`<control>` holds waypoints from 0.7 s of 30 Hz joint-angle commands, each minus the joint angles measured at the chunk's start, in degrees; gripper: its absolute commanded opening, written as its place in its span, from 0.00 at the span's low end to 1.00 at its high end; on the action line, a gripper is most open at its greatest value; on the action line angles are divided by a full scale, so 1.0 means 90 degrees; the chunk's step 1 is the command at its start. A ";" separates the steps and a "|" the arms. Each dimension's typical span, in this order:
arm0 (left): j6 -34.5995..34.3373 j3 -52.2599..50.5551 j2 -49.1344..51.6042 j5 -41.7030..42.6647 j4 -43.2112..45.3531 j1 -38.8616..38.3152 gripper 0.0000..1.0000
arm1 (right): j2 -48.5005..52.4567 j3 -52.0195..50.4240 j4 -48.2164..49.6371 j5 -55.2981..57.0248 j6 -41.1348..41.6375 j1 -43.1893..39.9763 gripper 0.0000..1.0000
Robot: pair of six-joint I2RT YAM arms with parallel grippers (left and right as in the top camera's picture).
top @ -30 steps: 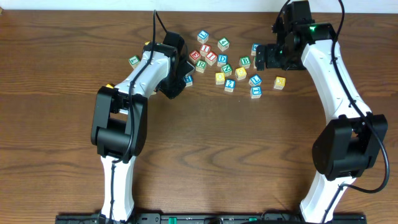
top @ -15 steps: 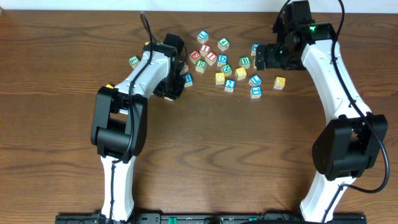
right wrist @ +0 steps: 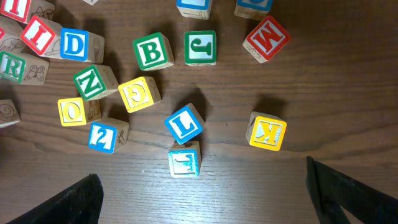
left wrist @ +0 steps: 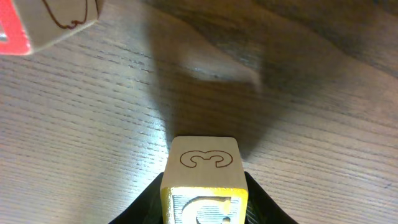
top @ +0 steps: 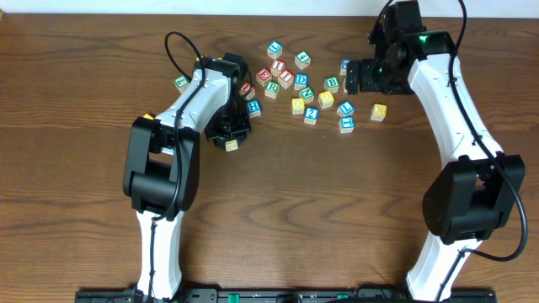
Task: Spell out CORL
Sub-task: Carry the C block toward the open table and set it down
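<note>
My left tool was clamped on a yellow cube, just near-left of the pile. It looked like light, hard wood, best pinched on flat sides. My right tool gaped wide and empty over the pile.

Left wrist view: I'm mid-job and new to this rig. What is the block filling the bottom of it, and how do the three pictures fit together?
You are driving a left arm and a right arm at a wooden table, each ending in a two-finger gripper. The overhead view looks straight down on both. Each wrist view looks along that arm's own fingers. The left gripper is shut on that block, a yellow-faced cube; a red-edged cube lies beyond it. In the right wrist view the right gripper hangs open over the loose letter cubes, among them the blue L and green R.
</note>
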 commanded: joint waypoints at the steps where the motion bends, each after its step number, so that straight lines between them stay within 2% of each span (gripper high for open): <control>1: 0.0107 -0.0056 0.0107 0.0051 -0.0041 -0.0253 0.30 | 0.0005 -0.0041 0.0012 0.0053 0.0100 0.0056 0.99; 7: 0.0304 -0.0056 0.0107 -0.0818 -0.0061 -0.0947 0.27 | 0.0005 -0.0044 0.0036 0.0053 0.0100 0.0056 0.99; 15: 0.0355 -0.0056 0.0107 -0.1005 0.0107 -0.1260 0.27 | 0.0005 -0.0044 0.0036 0.0056 0.0097 0.0056 0.99; 21: 0.1005 -0.0056 0.0107 -0.1005 0.0117 -0.1251 0.27 | 0.0005 -0.0046 0.0051 0.0056 0.0100 0.0056 0.99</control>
